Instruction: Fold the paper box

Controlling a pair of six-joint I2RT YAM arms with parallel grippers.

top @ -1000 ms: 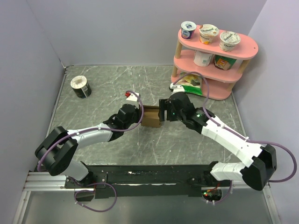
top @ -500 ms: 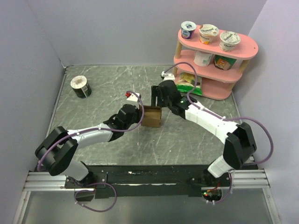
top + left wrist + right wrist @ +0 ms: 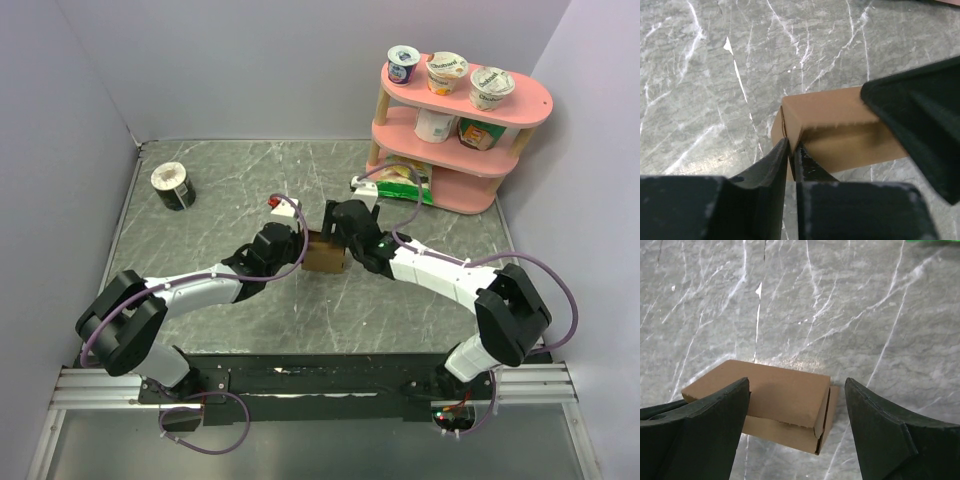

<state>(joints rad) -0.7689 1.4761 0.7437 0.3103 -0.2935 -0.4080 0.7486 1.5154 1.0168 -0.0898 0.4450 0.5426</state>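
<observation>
We find no print on the brown cardboard paper box (image 3: 323,254). Lettering on the yogurt cups (image 3: 447,72) of the pink three-tier shelf (image 3: 535,100) and on the round black-and-white tub (image 3: 173,186) is too small to read. The box lies in cuboid form near the middle of the grey marbled tabletop (image 3: 220,200), well apart from walls, shelf and tub, with bare surface on every side. The left arm (image 3: 190,290) reaches in low from the near left. The left fingers (image 3: 772,165) are pressed nearly together, pinching a thin wall at the box's corner. The right arm (image 3: 440,272) bends over from the right. The right fingers (image 3: 710,420) are spread wide above the box; we cannot tell whether they touch it.
</observation>
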